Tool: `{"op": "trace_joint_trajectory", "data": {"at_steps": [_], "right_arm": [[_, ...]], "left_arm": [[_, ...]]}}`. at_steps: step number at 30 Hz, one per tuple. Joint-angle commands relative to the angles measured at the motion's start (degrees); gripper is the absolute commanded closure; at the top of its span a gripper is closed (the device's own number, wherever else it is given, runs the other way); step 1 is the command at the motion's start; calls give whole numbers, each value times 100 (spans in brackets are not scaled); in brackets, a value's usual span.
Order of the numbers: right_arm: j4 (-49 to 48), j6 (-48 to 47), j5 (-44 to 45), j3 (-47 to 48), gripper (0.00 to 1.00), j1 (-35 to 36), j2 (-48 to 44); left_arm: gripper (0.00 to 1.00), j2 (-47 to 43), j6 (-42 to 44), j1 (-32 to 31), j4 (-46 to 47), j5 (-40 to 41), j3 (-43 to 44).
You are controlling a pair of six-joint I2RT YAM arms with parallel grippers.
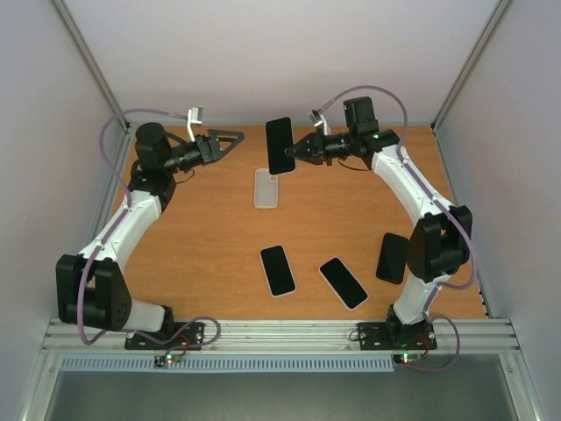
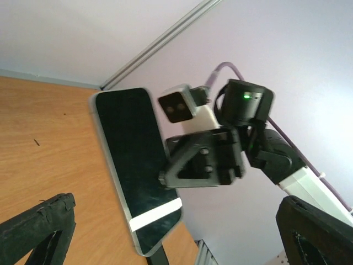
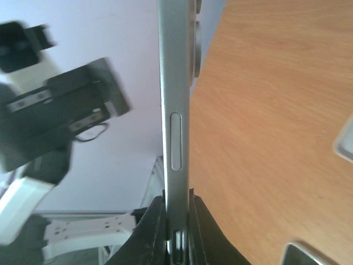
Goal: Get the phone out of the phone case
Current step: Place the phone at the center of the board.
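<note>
Up high, the right gripper (image 1: pixel 296 151) pinched the phone (image 1: pixel 280 145), its long side upright. Left of it, the left gripper (image 1: pixel 232 140) gaped wide; the case (image 1: pixel 266 188) lay below.

Far centre, above the brown wooden tabletop (image 1: pixel 202 237): black slab phone (image 1: pixel 280 145) off the surface, pinched between the fingers of the right gripper (image 1: pixel 295 153), which reaches in from the right. Left gripper (image 1: pixel 230 141) left of the phone, apart from it. Clear rectangular plastic case (image 1: pixel 266 188) flat on the table just before the phone. Near side: three more dark flat phones (image 1: pixel 278 270) (image 1: pixel 343 282) (image 1: pixel 392 258) in a row, the rightmost beside the right arm.
</note>
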State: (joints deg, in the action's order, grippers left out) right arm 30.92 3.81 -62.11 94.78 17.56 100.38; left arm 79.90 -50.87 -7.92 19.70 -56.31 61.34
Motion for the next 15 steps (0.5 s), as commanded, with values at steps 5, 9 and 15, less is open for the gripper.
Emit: {"op": "trace_joint_trajectory", "data": {"at_steps": [5, 9, 15], "right_arm": [[594, -1121, 613, 11, 99, -273, 972], [746, -1450, 927, 23, 99, -320, 1440], [853, -1646, 1195, 173, 99, -398, 2094]], "left_arm": [[1, 182, 526, 44, -421, 134, 313], [1, 263, 526, 45, -424, 137, 331], [1, 381, 447, 45, -326, 122, 330]]}}
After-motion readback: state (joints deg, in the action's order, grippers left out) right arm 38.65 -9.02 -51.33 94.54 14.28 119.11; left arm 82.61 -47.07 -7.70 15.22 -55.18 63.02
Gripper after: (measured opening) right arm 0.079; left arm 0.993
